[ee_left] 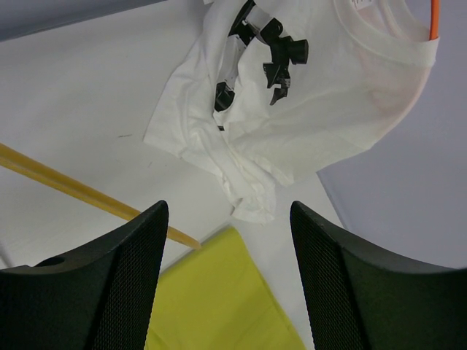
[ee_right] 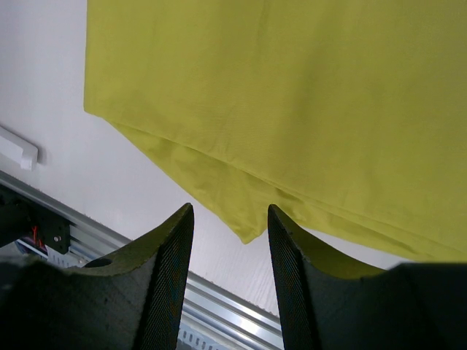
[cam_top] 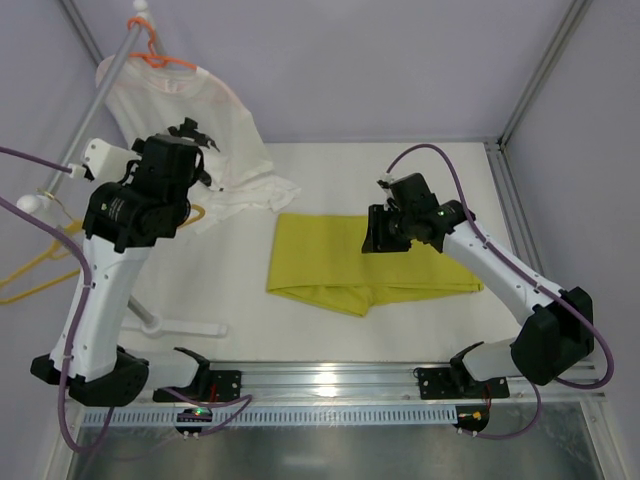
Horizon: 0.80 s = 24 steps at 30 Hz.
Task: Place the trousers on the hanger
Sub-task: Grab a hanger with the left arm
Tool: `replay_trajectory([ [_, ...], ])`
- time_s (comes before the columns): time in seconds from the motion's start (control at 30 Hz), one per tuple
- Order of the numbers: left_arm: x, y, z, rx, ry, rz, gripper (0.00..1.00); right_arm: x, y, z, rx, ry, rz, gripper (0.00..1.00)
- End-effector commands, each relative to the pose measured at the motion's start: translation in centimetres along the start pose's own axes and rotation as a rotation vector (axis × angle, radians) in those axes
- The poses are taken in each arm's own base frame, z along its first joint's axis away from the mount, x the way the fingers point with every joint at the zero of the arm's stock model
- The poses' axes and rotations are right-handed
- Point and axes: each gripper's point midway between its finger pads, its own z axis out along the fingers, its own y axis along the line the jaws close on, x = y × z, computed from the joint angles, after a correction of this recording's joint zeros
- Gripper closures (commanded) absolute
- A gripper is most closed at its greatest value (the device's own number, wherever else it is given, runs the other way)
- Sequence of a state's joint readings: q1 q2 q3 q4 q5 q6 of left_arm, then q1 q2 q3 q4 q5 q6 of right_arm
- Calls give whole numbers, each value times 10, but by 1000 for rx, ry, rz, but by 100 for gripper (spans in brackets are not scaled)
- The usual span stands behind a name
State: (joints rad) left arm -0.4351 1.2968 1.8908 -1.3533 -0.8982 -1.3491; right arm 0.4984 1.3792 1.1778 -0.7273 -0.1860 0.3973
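Yellow-green trousers (cam_top: pixel 340 265) lie folded at the centre of the desk (cam_top: pixel 330 170), long axis left to right, directly beneath my right gripper (ee_right: pixel 228 219), jaws parted and empty, while my left gripper (ee_left: pixel 226 219), likewise spread and empty, hangs near the yellow hanger (ee_left: pixel 73 188) by the left edge

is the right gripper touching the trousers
No. The right wrist view shows the right gripper open over the trousers, fingertips overlapping the cloth edge, with a gap beneath them.

Right tool (ee_right: pixel 229 219), jaws apart, above trousers (ee_right: pixel 292 95)
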Motion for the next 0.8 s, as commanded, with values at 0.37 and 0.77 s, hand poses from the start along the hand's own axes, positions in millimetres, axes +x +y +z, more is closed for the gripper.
replay_trajectory([
  [0.37, -3, 107, -32, -138, 86, 195, 33, 3, 0, -1, 20, -4, -8, 52],
  [0.77, 11, 120, -9, -244, 3, 184, 24, 9, 0, -10, 11, -18, 3, 51],
])
